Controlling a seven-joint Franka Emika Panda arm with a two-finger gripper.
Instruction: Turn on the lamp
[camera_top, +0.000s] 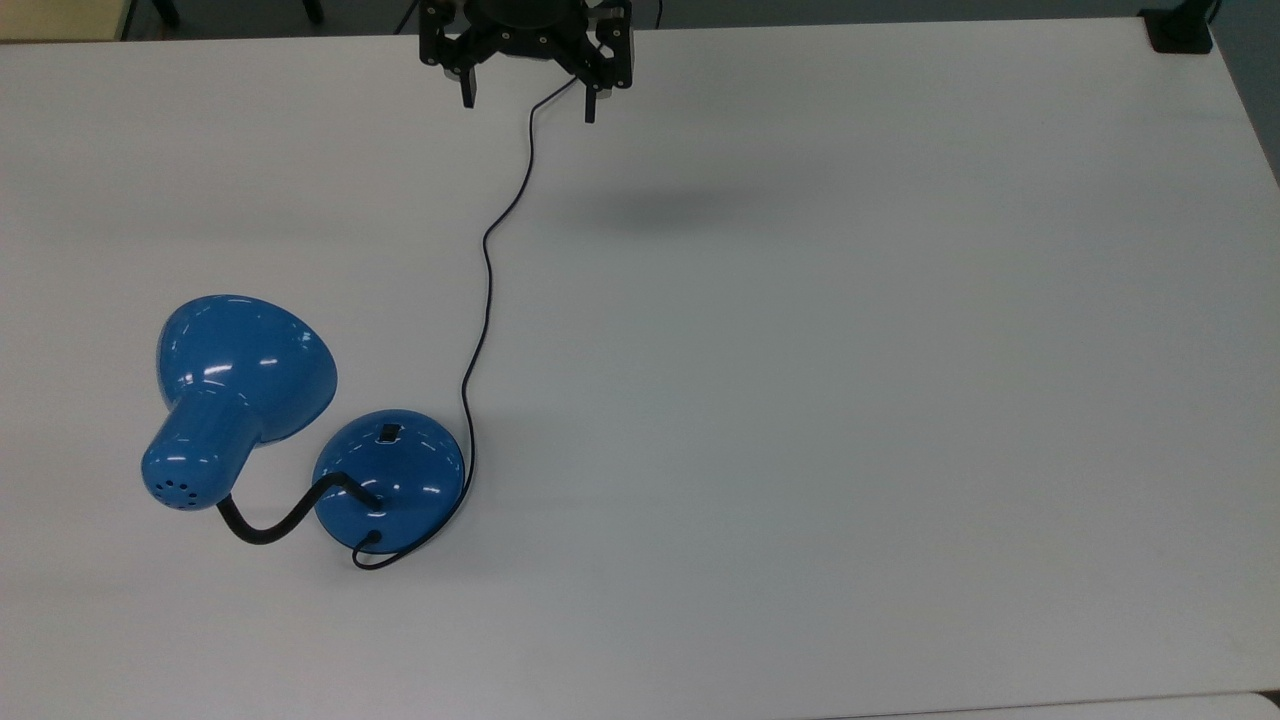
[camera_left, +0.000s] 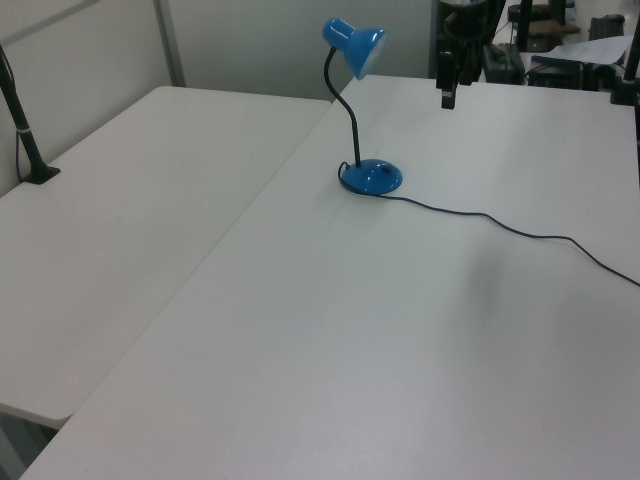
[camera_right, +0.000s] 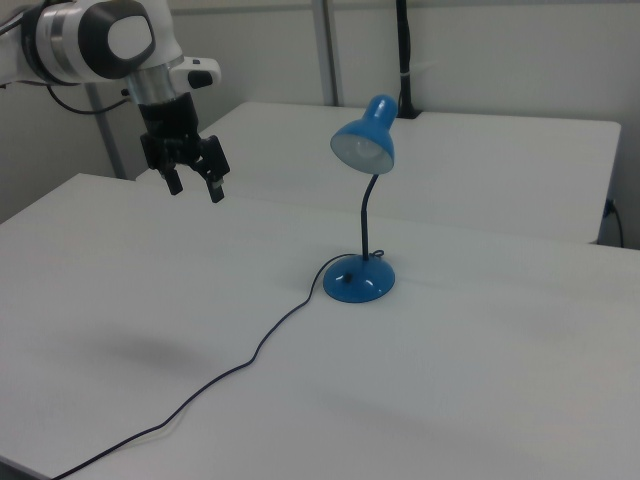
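The lamp stands upright on the white table (camera_top: 850, 420), at the top view's lower left. Its glossy blue shade (camera_top: 245, 365) (camera_left: 355, 42) (camera_right: 365, 135) rides on a black bendy neck (camera_top: 275, 520) above the round blue base (camera_top: 390, 480) (camera_left: 372, 177) (camera_right: 358, 280). A small black switch (camera_top: 388, 433) sits on the base's dome. No glow shows inside the shade. A thin black cord (camera_top: 487, 260) (camera_right: 250, 355) snakes away across the table. My gripper (camera_top: 528, 105) (camera_left: 450, 95) (camera_right: 195, 188) hangs open and empty in the air, well away from the lamp, over the cord's far stretch.
A second white table (camera_left: 120, 200) adjoins this one behind the lamp in the right view. Black clamp posts stand at table edges (camera_top: 1180, 30) (camera_left: 25, 130) (camera_right: 405, 60). Cluttered desks (camera_left: 560, 50) lie beyond the table in the left view.
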